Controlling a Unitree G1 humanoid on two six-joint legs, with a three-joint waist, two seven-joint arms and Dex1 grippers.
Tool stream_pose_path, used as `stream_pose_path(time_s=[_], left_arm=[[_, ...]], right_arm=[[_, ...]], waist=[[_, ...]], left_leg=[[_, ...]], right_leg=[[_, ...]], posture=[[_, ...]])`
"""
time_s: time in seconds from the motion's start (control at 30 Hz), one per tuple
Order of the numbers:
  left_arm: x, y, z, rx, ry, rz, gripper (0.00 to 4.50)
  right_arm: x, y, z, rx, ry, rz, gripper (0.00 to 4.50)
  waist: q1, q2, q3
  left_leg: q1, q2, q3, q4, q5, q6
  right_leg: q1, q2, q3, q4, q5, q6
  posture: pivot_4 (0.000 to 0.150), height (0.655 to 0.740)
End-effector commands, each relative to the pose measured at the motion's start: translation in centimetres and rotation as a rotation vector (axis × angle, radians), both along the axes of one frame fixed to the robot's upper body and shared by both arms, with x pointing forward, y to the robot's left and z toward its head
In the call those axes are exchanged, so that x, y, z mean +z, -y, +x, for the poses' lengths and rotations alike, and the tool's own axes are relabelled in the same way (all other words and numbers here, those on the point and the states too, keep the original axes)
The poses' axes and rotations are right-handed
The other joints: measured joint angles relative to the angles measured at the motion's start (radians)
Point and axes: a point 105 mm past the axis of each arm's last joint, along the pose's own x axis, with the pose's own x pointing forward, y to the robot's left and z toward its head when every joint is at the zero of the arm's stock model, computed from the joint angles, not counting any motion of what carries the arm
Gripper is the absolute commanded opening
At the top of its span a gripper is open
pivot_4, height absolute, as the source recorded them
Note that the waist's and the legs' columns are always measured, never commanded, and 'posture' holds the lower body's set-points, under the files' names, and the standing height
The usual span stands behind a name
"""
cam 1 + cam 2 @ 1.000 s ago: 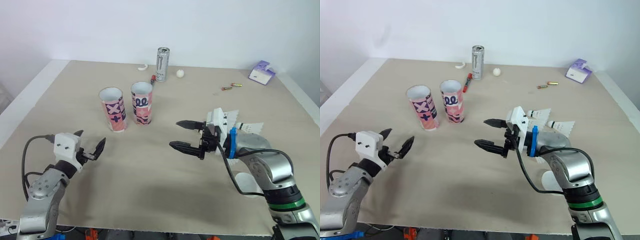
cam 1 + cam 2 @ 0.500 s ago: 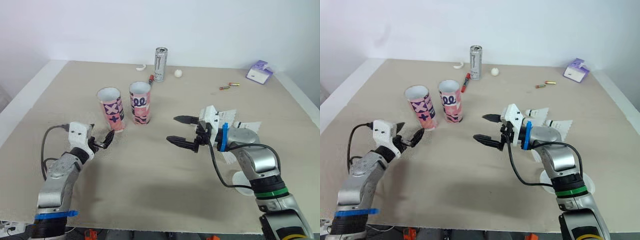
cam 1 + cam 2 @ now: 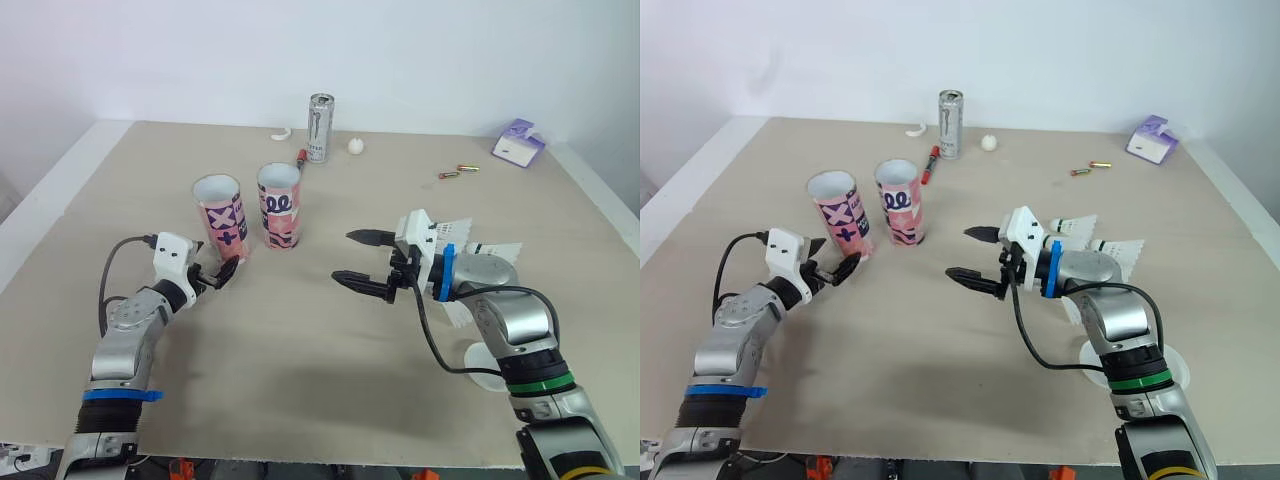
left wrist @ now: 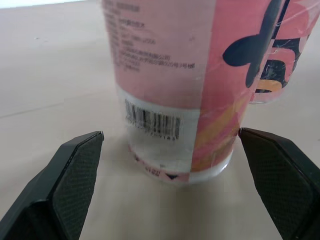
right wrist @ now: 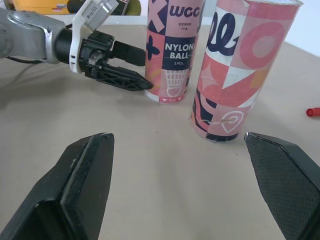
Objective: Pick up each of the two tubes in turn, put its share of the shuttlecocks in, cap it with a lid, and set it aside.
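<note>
Framing the foot of the left tube (image 3: 222, 215), the left gripper (image 3: 218, 274) gapes wide and empty, and a low, gentle pinch would suit that light, slick, probably crushable wall.

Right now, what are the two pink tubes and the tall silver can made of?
The left tube looks like thin plastic with a glossy printed wrap: it shines, and its bottom band seems see-through. The right tube looks alike, though card is possible. The can looks like metal: smooth, silvery, shiny.
</note>
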Motion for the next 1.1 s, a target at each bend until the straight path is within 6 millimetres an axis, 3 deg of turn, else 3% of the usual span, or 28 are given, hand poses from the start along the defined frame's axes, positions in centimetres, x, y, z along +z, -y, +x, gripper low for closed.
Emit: stream_pose_path(time_s=[0.03, 0.43, 0.77, 0.93, 1.1], left_arm=[[1.0, 0.0, 0.8, -0.021, 0.052, 0.034, 4.5], [0.8, 0.8, 2.9, -0.124, 0.05, 0.025, 4.5], [1.8, 1.2, 4.2, -0.157, 0.106, 0.024, 4.5], [1.0, 1.3, 4.3, -0.167, 0.096, 0.053, 4.5], [0.6, 0.9, 4.4, -0.146, 0.093, 0.048, 3.16]], right_arm=[[1.7, 0.3, 0.3, -0.01, 0.061, 0.009, 4.47], [1.9, 0.6, 0.3, -0.019, 0.064, -0.002, 4.47], [2.0, 0.7, 0.2, -0.025, 0.061, 0.002, 4.47], [1.9, 0.8, 0.0, -0.026, 0.056, 0.0, 4.47], [1.9, 0.8, 0.0, -0.027, 0.053, -0.003, 4.5]], waist=[[0.0, 0.0, 0.0], [0.0, 0.0, 0.0], [0.0, 0.0, 0.0], [0.0, 0.0, 0.0], [0.0, 0.0, 0.0]], left_leg=[[0.0, 0.0, 0.0, 0.0, 0.0, 0.0], [-0.001, 0.0, -0.001, 0.0, 0.0, 0.0], [-0.003, 0.0, -0.001, 0.0, 0.0, 0.0], [-0.003, 0.0, -0.001, 0.0, 0.0, 0.0], [-0.003, -0.001, -0.001, 0.0, 0.0, 0.0]], right_leg=[[0.0, 0.0, 0.0, 0.0, 0.0, 0.0], [-0.001, 0.0, 0.0, 0.0, 0.0, 0.0], [-0.002, 0.0, 0.0, 0.0, 0.0, 0.0], [-0.002, 0.0, 0.0, 0.0, 0.0, 0.001], [-0.002, 0.0, 0.0, 0.0, 0.0, 0.001]], posture=[[0.15, 0.74], [0.15, 0.74], [0.15, 0.74], [0.15, 0.74], [0.15, 0.74]])
